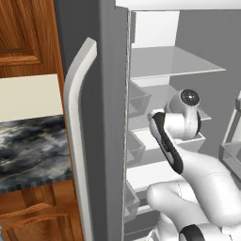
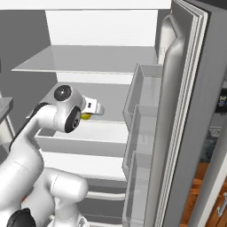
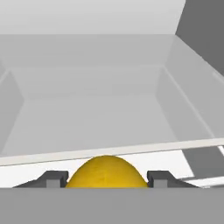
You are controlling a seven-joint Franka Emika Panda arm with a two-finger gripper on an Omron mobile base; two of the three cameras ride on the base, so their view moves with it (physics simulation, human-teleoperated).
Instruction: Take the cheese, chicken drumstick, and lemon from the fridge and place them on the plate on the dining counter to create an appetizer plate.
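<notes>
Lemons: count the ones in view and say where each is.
1. The lemon sits between the hand's fingertips, inside the open fridge. Others may be hidden behind the arm.

Glossy white rounded arm (image 1: 197, 179) with black joint bands

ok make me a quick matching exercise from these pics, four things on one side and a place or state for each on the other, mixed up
Things:
1. lemon
2. fridge door handle
3. door bins
4. marbled counter

Places or states:
A. stacked one above another on the inside of the open door
B. between the two dark fingers, inside the fridge
C. left of the fridge, below a cream wall
D. long, curved, pale grey, running down the door's edge

Pairs: 1-B, 2-D, 3-A, 4-C
</notes>
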